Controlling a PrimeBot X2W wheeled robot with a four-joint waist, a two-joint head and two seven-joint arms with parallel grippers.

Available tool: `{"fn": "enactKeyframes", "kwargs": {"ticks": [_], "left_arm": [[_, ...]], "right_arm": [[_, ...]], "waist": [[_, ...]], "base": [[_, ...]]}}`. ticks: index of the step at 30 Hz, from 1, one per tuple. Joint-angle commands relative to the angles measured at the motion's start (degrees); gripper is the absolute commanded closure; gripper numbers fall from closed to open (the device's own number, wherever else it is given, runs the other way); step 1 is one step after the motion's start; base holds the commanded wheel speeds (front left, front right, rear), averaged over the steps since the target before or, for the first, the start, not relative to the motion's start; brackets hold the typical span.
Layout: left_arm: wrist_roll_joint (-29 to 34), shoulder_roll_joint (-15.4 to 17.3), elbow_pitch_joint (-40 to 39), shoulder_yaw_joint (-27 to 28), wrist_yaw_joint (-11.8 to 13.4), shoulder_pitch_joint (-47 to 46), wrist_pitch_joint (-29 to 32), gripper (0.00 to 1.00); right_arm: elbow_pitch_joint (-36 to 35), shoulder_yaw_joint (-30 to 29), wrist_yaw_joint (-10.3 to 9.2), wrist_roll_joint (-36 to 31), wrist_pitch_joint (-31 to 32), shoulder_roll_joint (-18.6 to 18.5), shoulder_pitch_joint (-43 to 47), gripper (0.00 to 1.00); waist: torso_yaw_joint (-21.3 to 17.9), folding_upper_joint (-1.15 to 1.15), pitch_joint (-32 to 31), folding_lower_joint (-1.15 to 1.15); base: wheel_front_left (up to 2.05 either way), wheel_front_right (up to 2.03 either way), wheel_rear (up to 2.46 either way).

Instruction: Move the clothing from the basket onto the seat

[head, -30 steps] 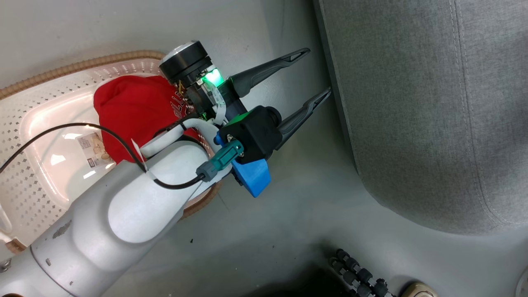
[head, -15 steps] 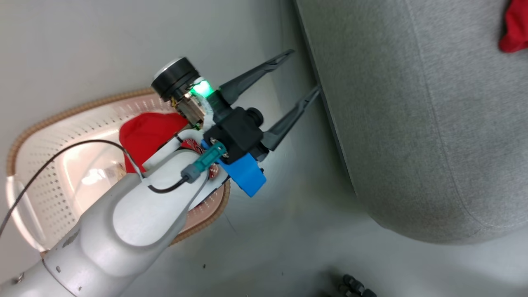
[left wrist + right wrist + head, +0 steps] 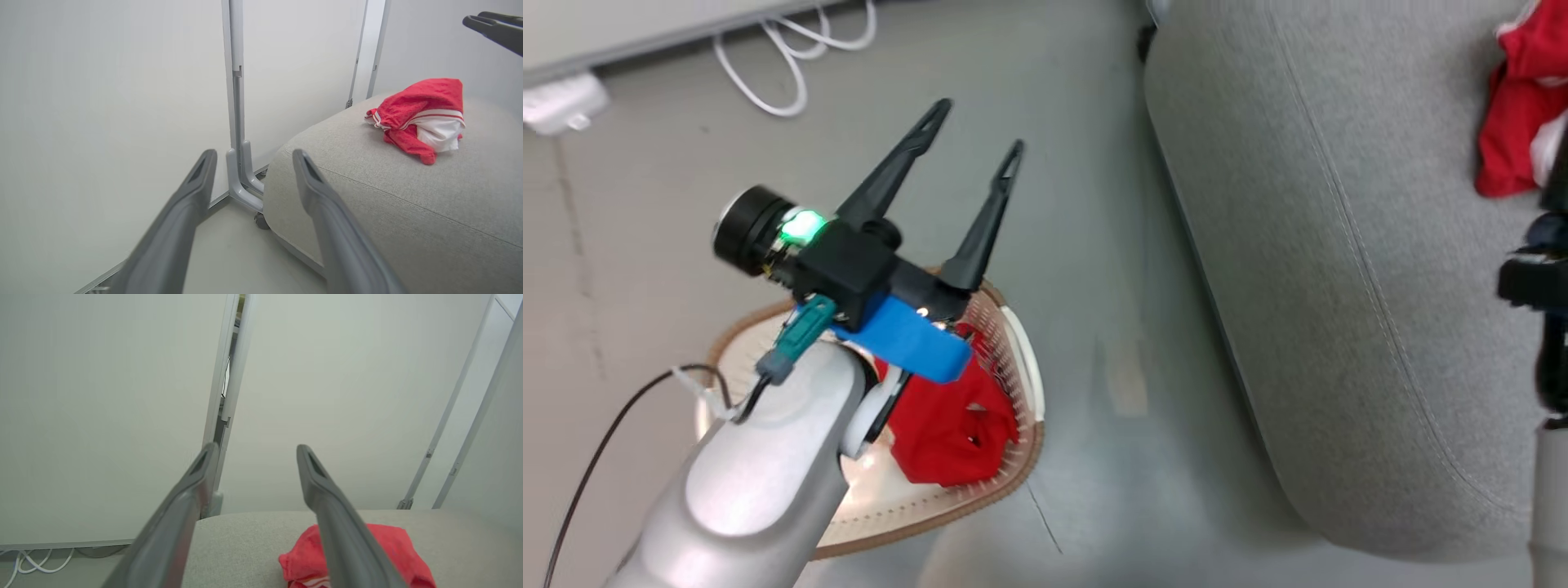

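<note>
The seat (image 3: 1339, 286) filled the right side of the head view, a broad light-grey cushion with rounded edges; on its far part lay one piece of the clothing, the striped red garment (image 3: 1515, 122), bunched with its white panel showing. In the left wrist view that garment (image 3: 421, 114) sat on the seat top (image 3: 408, 212), and the right gripper's two dark fingertips (image 3: 494, 26) hung above it and apart from it. In the right wrist view the right gripper (image 3: 256, 449) had its fingers spread wide with nothing between them; the garment (image 3: 302, 559) lay beneath, partly hidden behind one finger.

On the grey floor (image 3: 1094, 245) left of the seat stood the basket (image 3: 1013, 482), cream-white with a brown rim; it held the second red garment (image 3: 947, 433), crumpled against the wall nearest the seat, its lettering not readable. The left arm reached over the basket; the left gripper (image 3: 977, 126) pointed out past the far rim, above the floor, fingers apart and empty, the garment under its wrist and untouched. The left wrist view showed the same spread fingers (image 3: 253, 155).

White cables (image 3: 784, 57) lay looped on the floor beyond.
</note>
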Motion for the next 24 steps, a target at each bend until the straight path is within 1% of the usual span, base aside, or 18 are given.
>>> {"fn": "enactKeyframes", "kwargs": {"ticks": [1, 5, 8, 13, 18, 24], "left_arm": [[0.0, -0.2, -0.4, 1.4, 0.2, 2.0, -0.1, 0.00], [0.1, -1.1, -1.4, 7.5, 0.8, 7.2, -0.2, 0.00], [0.9, -2.3, -2.0, 13.2, 0.4, 12.8, -0.2, 0.00], [2.5, -4.0, -2.6, 19.3, -0.7, 19.6, -0.2, 0.00], [4.3, -6.0, -2.4, 24.2, -2.0, 25.8, -0.2, 0.00], [6.8, -8.2, -2.1, 28.1, -4.0, 30.9, -0.2, 0.00]], "right_arm": [[0.0, 1.2, -0.06, -0.1, 0.0, 0.2, 1.4, 0.00], [0.3, 5.7, -0.06, 0.3, 0.0, 0.7, 3.5, 0.00], [0.7, 10.0, -0.06, 0.3, 0.0, 0.7, 6.5, 0.00], [1.6, 13.4, -0.06, 1.2, 0.0, 1.5, 10.6, 0.00], [3.2, 14.4, -0.06, 2.4, 0.0, 3.0, 14.6, 0.00], [4.6, 14.6, -0.06, 3.2, 0.0, 4.7, 20.0, 0.00]], "waist": [[3.7, 0.00, -4.4, 0.01], [6.3, 0.00, -8.4, 0.01], [8.9, 0.00, -12.0, 0.01], [11.5, 0.00, -15.5, 0.01], [13.5, 0.00, -18.8, 0.01], [14.9, 0.00, -21.9, 0.01]], "base": [[0.00, 0.00, 0.00], [0.00, 0.00, 0.00], [0.00, 0.00, 0.00], [0.00, 0.00, 0.00], [0.00, 0.00, 0.00], [0.00, 0.00, 0.00]]}}
